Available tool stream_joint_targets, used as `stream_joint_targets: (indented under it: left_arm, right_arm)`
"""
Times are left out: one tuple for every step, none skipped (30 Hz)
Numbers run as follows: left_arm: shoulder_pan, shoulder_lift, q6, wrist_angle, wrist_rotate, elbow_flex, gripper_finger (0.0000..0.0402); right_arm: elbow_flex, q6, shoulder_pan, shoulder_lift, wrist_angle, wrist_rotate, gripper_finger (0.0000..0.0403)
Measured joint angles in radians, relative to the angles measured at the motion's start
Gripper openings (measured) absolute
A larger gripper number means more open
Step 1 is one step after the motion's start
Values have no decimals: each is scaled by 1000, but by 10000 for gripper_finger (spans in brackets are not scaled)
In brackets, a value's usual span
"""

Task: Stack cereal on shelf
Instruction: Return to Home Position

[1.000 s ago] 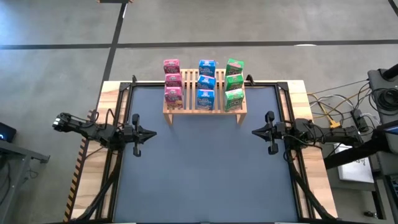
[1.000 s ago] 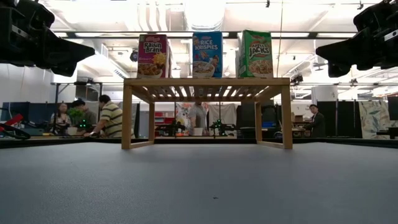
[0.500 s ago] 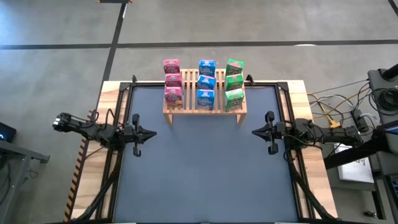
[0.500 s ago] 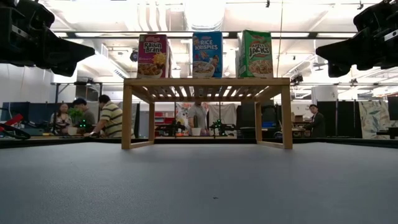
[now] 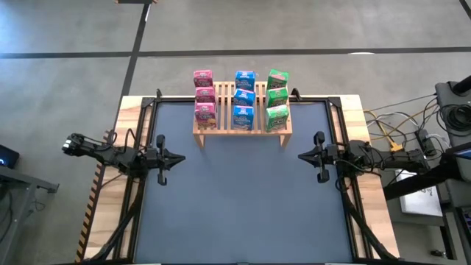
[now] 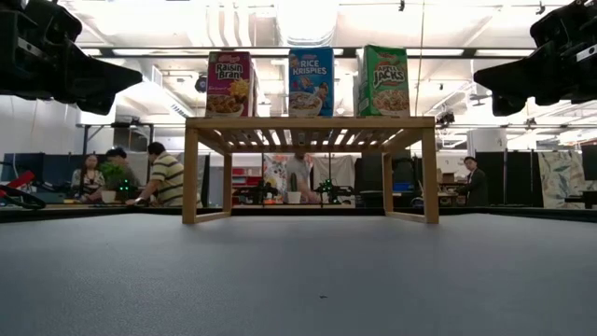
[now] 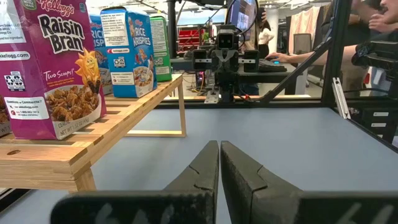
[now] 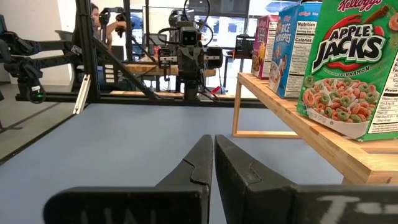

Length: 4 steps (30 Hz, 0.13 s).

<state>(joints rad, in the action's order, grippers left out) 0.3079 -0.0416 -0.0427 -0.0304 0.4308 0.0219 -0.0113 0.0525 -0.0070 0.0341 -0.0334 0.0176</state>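
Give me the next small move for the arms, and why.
Probably none: I'd hold both arms where they are and end the run. The pink boxes, blue boxes and green boxes stand in three colour rows on the rack. The left gripper and right gripper are shut, hold nothing, and sit at the sides of the table, well apart from the rack.

Left fingers (image 7: 206, 165) and right fingers (image 8: 200, 160) sit closed, pointing inward.
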Motion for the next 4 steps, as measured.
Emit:
stream_joint_targets:
  left_arm:
    - [0,0,0,0,0,0,0]
    - [0,0,0,0,0,0,0]
    - [0,0,0,0,0,0,0]
    - [0,0,0,0,0,0,0]
  right_arm:
    - [0,0,0,0,0,0,9]
    - [0,0,0,0,0,0,9]
    - [0,0,0,0,0,0,9]
    - [0,0,0,0,0,0,9]
